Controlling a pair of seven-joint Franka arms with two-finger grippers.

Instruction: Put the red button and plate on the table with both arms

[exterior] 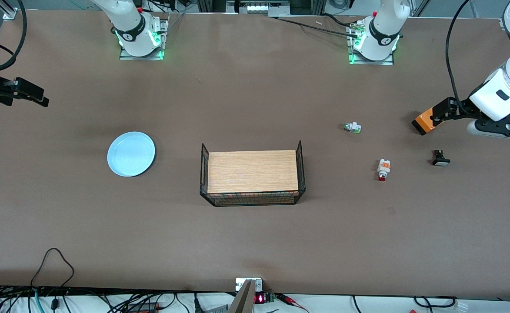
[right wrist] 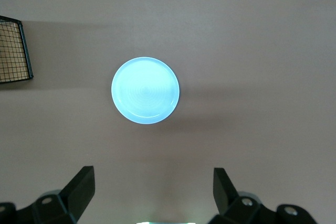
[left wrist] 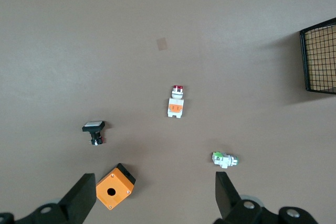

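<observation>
The red button (exterior: 383, 169) lies on its side on the brown table (exterior: 255, 243) toward the left arm's end; it also shows in the left wrist view (left wrist: 176, 102). The pale blue plate (exterior: 131, 154) lies flat on the table toward the right arm's end and shows in the right wrist view (right wrist: 145, 90). My left gripper (exterior: 444, 111) is open and empty, up in the air over an orange box; it shows in its own wrist view (left wrist: 155, 198). My right gripper (exterior: 37, 96) is open and empty, high over the table's right-arm end, as its wrist view (right wrist: 152, 190) shows.
A black wire basket (exterior: 252, 174) with a wooden bottom stands mid-table between plate and button. A white part with a green tip (exterior: 352, 127) lies farther from the front camera than the button. A black part with a white cap (exterior: 440, 158) and an orange box (exterior: 424, 121) lie beside them.
</observation>
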